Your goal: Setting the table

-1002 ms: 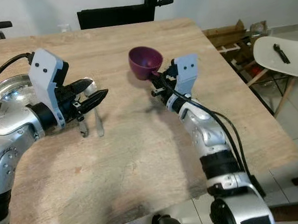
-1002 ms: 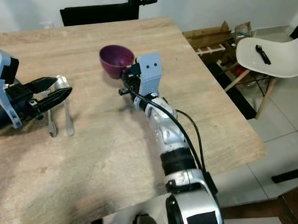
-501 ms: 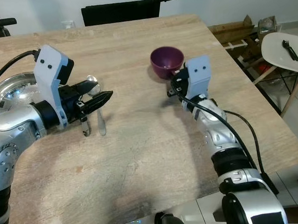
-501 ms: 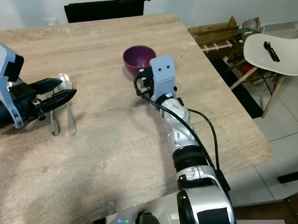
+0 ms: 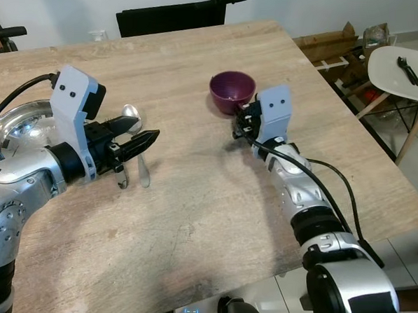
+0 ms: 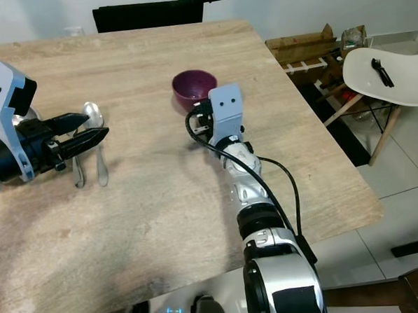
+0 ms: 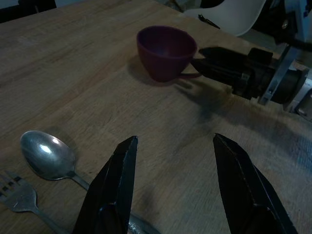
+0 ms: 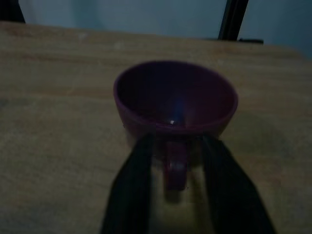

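A purple cup (image 5: 232, 92) stands upright on the wooden table (image 5: 192, 219), right of the middle. My right gripper (image 5: 240, 122) is just in front of it, open, its fingers (image 8: 131, 190) on either side of the cup's handle (image 8: 175, 168) with small gaps showing. My left gripper (image 7: 174, 140) hovers open and empty low over the table's left part, pointing towards the cup (image 7: 165, 51). Below it lie a spoon (image 7: 46, 153) and a fork (image 7: 19, 197), side by side on the wood.
A shiny metal bowl (image 5: 18, 122) sits at the table's left edge behind my left arm. A black chair (image 5: 171, 18) stands at the far side. Past the right edge are a white chair (image 5: 403, 65) and wooden clutter (image 5: 334, 47) on the floor.
A second ago my right gripper held the cup tilted above the table. The cup now stands on the wood and the fingers sit loose around its handle. The left gripper stayed put.
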Robot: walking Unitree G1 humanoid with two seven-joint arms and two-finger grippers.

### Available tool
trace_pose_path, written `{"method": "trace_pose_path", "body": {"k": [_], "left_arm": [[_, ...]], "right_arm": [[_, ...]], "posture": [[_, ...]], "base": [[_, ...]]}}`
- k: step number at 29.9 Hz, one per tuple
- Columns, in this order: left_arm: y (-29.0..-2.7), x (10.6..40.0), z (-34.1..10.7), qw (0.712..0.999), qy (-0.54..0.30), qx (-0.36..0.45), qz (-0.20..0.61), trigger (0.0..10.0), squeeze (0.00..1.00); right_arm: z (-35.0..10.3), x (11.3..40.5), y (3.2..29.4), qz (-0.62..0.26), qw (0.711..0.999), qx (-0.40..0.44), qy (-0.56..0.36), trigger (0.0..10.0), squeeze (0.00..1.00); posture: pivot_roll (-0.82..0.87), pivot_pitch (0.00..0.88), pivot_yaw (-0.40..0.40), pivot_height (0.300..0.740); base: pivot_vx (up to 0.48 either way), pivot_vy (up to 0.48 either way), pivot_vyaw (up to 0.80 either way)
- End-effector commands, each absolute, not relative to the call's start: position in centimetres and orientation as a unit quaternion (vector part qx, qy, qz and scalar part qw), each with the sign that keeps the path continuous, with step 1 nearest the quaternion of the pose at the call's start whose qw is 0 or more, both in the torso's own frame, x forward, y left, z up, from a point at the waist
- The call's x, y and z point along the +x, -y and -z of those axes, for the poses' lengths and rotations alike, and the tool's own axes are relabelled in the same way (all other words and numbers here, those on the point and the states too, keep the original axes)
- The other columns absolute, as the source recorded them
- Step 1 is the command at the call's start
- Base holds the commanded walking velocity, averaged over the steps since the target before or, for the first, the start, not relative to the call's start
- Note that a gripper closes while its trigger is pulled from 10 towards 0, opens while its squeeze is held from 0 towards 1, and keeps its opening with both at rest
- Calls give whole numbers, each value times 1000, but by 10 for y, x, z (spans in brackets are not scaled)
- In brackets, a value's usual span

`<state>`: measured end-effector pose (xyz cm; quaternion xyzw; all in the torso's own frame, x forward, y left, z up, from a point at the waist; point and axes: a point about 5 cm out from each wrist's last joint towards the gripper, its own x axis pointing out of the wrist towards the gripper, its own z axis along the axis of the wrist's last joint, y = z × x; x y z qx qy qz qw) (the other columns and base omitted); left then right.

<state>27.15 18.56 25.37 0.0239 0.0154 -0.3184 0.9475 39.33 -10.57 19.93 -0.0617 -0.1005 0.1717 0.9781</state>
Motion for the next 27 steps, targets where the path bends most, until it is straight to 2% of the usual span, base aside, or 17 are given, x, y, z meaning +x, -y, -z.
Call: {"method": "trace_pose_path", "body": {"k": [1,5,6,14,16,19,20,22,27], "left_arm": [[-181,268,-250,943,-25,19,331,10000,0],[-179,266,-247,939,-32,14,342,10000,0],[-177,262,-241,932,-46,14,359,10000,0],[-175,257,-233,925,-60,9,375,10000,0],[-169,254,-222,924,-68,8,377,10000,0],[-168,258,-212,935,-63,-9,350,10000,0],[-168,258,-212,935,-63,-9,350,10000,0],[-172,266,-203,950,-69,-24,304,10000,0],[-176,275,-189,970,-68,-21,234,10000,0]], "right_arm": [[-198,393,106,-168,979,-59,101,10000,1000],[-199,393,107,-168,978,-58,106,10000,1000],[-201,391,108,-170,977,-53,115,10000,0],[-205,370,123,-159,975,-45,149,10000,0],[-203,341,140,-130,977,-43,163,10000,0],[-194,310,144,-111,979,-32,170,10000,0],[-194,310,144,-111,979,-32,170,10000,0],[-186,291,142,-85,982,19,166,10000,0],[-173,272,137,-36,985,77,150,10000,0]], "posture": [[-31,136,86,740],[-40,137,86,740],[-46,137,87,740],[-57,138,85,740],[-77,141,93,740],[-92,141,99,740],[-92,141,99,740],[-106,138,103,740],[-137,127,116,740]], "base": [[0,0,0],[0,0,0],[0,0,0],[0,0,0],[0,0,0],[0,0,0],[0,0,0],[0,0,0],[0,0,0]]}}
